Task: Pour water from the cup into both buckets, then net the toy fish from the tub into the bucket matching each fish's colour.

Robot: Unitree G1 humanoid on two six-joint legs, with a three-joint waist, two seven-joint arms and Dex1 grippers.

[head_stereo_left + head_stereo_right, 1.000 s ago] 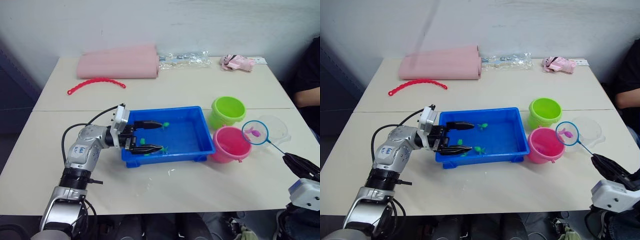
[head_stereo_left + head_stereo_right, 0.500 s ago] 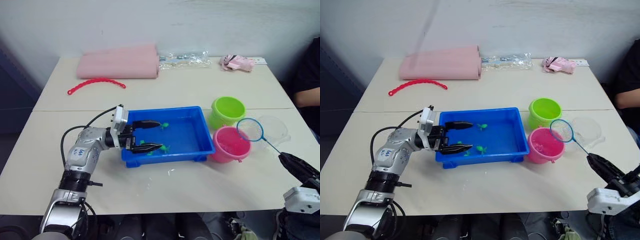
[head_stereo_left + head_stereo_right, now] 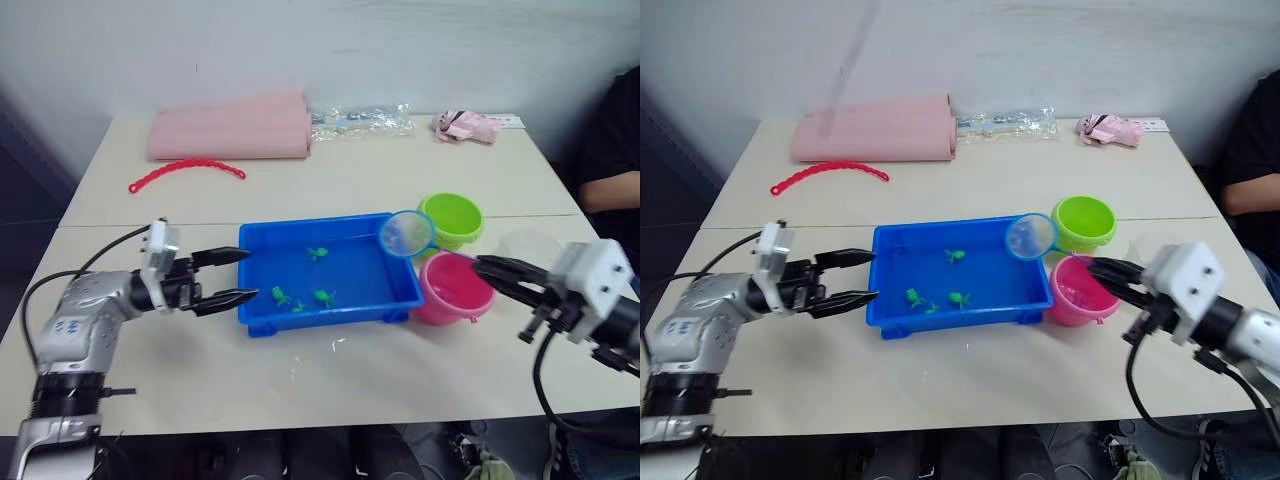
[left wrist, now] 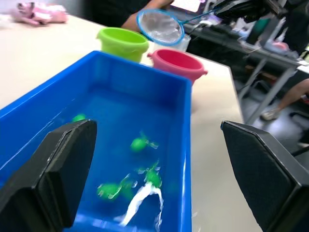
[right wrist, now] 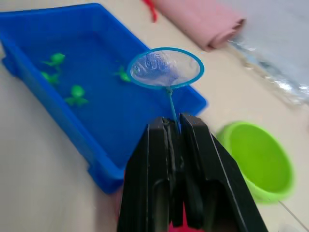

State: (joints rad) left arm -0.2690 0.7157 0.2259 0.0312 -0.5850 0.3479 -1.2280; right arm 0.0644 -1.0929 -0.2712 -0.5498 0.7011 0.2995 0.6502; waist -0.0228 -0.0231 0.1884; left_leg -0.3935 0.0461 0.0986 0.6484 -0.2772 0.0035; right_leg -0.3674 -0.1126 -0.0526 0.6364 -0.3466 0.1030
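The blue tub (image 3: 330,315) holds water and four green toy fish (image 3: 281,296). My left gripper (image 3: 243,275) is open at the tub's left end, its fingertips level with the left wall. My right gripper (image 3: 488,268) is shut on the thin handle of the net (image 3: 407,232). The net's hoop hangs above the tub's far right corner, and its mesh looks empty. The green bucket (image 3: 451,218) stands just right of the hoop. The pink bucket (image 3: 455,285) stands in front of it, below the right gripper's fingers. The clear cup (image 3: 530,245) stands behind that gripper.
A pink rolled cloth (image 3: 228,130), a red beaded strip (image 3: 185,168), a clear plastic bag (image 3: 360,120) and a small pink bundle (image 3: 465,125) lie along the table's far side. A person (image 3: 615,150) sits at the right edge.
My right gripper has swung the net left from over the pink bucket to the tub's far right corner. The pink fish has left the mesh. My left gripper has drawn back out of the tub.
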